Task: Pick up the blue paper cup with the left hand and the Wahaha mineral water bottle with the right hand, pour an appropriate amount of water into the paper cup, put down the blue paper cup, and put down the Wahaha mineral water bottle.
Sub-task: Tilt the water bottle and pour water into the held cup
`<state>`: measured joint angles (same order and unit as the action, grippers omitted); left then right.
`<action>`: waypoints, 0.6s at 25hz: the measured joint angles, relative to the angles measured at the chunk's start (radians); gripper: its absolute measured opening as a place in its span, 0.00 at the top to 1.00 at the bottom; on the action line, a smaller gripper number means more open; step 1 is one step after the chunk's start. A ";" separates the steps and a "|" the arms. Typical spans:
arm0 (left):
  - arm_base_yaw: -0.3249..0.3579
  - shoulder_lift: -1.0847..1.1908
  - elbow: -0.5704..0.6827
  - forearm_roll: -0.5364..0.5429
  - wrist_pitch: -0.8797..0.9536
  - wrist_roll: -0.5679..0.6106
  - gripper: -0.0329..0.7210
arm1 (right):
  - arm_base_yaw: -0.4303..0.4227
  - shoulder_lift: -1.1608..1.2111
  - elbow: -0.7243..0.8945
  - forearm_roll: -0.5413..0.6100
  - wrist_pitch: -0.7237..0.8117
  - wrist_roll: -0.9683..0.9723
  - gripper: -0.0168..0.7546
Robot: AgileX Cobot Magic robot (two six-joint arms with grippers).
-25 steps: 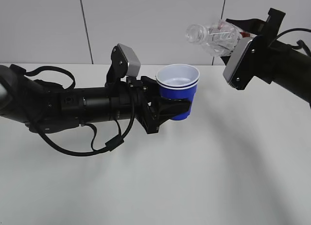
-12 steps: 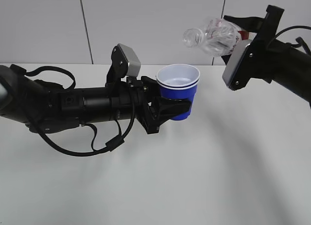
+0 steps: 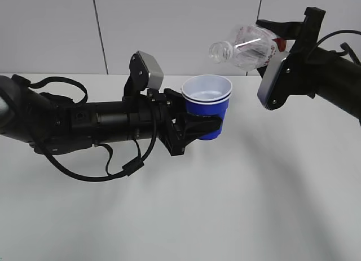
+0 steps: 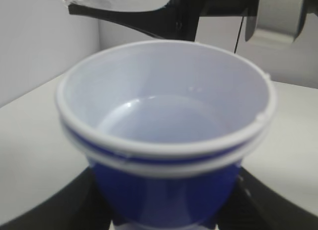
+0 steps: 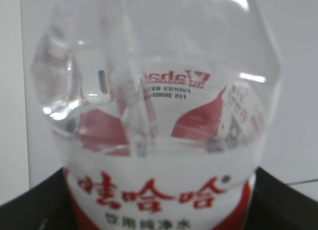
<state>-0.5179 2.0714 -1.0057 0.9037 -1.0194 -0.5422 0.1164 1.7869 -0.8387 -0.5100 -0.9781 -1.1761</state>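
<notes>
My left gripper (image 3: pixel 200 127) is shut on the blue paper cup (image 3: pixel 207 106) and holds it upright above the table. The cup fills the left wrist view (image 4: pixel 166 140); its white inside holds a shallow pool of clear water (image 4: pixel 159 123). My right gripper (image 3: pixel 285 38) is shut on the Wahaha mineral water bottle (image 3: pixel 245 47), which lies nearly level, its open neck pointing left, above and just right of the cup's rim. No stream shows. In the right wrist view the bottle (image 5: pixel 159 115) fills the frame, its red-and-white label (image 5: pixel 159 200) between the black fingers.
A white table (image 3: pixel 237 204) lies below both arms, with a pale panelled wall (image 3: pixel 169 24) behind. Loose black cables (image 3: pixel 96 171) hang under the left arm. A silver-grey block (image 3: pixel 273 80) sits on the right wrist.
The bottle's neck has moved a little left, nearer over the cup. The left arm and cup have not moved.
</notes>
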 joint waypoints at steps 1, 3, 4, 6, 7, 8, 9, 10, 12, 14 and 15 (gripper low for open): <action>0.000 0.000 0.000 0.000 0.000 0.000 0.39 | 0.000 0.000 0.000 0.000 0.000 -0.002 0.37; 0.000 0.000 0.000 0.006 0.000 0.000 0.39 | 0.000 0.000 0.000 0.000 0.000 -0.005 0.37; 0.000 0.000 0.000 0.013 0.000 0.000 0.39 | 0.000 0.000 0.000 0.000 0.000 -0.013 0.37; 0.000 0.000 0.000 0.028 0.000 0.000 0.39 | 0.000 0.000 0.000 -0.002 0.000 -0.020 0.37; 0.000 0.000 0.000 0.038 0.000 0.000 0.39 | 0.000 0.000 0.000 -0.002 0.000 -0.025 0.37; 0.000 0.000 0.000 0.047 0.000 0.000 0.39 | 0.000 0.000 0.000 -0.002 0.000 -0.027 0.37; 0.000 0.000 0.000 0.052 0.000 0.000 0.39 | 0.000 0.000 0.000 -0.002 0.000 -0.029 0.37; 0.000 0.000 0.000 0.056 0.000 0.000 0.39 | 0.000 0.000 0.000 -0.002 0.000 -0.037 0.37; 0.000 0.000 0.000 0.059 0.000 0.000 0.39 | 0.000 0.000 0.000 -0.002 0.000 -0.051 0.37; 0.000 0.000 0.000 0.061 0.000 0.000 0.39 | 0.000 0.000 0.000 -0.002 0.000 -0.062 0.37; 0.000 0.000 0.000 0.061 0.000 0.000 0.39 | 0.000 0.000 0.000 -0.002 0.000 -0.066 0.37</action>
<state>-0.5179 2.0714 -1.0057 0.9645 -1.0194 -0.5422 0.1164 1.7869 -0.8387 -0.5117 -0.9781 -1.2426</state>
